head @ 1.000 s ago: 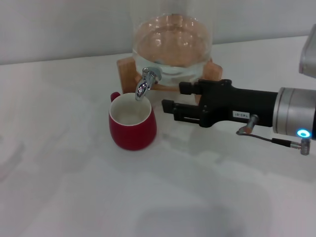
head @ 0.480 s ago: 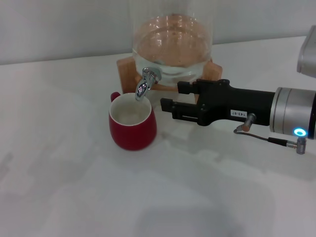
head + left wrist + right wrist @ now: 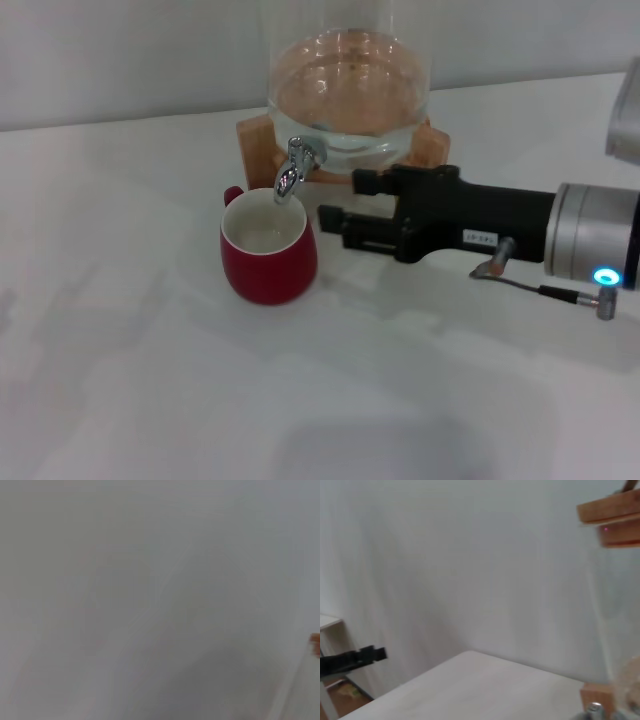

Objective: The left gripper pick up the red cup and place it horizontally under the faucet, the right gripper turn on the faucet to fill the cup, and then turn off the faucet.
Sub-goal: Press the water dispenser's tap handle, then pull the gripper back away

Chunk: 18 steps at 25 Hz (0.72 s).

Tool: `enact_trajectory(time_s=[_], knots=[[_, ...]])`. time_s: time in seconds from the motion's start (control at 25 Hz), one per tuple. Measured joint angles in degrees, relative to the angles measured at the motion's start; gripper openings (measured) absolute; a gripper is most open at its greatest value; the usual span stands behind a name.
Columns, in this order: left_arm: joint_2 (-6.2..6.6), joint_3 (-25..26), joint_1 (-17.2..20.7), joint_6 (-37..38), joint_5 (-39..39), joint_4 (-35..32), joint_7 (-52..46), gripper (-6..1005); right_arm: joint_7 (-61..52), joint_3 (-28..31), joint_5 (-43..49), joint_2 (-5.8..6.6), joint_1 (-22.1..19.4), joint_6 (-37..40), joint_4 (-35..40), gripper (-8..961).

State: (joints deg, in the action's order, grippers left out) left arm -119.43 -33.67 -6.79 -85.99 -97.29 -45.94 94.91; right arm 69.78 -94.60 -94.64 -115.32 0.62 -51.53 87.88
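The red cup (image 3: 268, 250) stands upright on the white table (image 3: 150, 380), its mouth right below the faucet (image 3: 293, 168). Just beside it, the right gripper (image 3: 335, 205) reaches in level, its jaws parted and holding nothing. Behind sits the glass jar (image 3: 350, 95) on a wooden stand (image 3: 258, 140). The right wrist view also shows the stand's corner (image 3: 596, 696) against the wall. The left gripper appears at the left edge of that view.
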Motion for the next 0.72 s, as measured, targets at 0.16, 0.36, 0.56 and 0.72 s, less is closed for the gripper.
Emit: enact_trajectory(time_s=[0.16, 0.36, 0.56, 0.72], knots=[[0.02, -0.3, -0.5, 1.4, 0.1, 0.2, 0.0, 741, 0.9, -3.6, 0.8, -0.04, -1.3, 0.9, 4.0, 657], [0.08, -0.3, -1.3, 2.1, 0.2, 0.3, 0.0, 741, -0.2, -10.1, 6.3, -0.05, -1.6, 5.2, 9.7, 658], [0.16, -0.3, -1.4, 2.7, 0.2, 0.3, 0.0, 741, -3.9, -15.4, 10.8, -0.05, 0.6, 12.2, 10.5, 657], [0.17, -0.3, -1.4, 2.8, 0.2, 0.3, 0.0, 741, -7.5, -18.6, 14.9, 0.01, 2.9, 17.3, 10.0, 657]])
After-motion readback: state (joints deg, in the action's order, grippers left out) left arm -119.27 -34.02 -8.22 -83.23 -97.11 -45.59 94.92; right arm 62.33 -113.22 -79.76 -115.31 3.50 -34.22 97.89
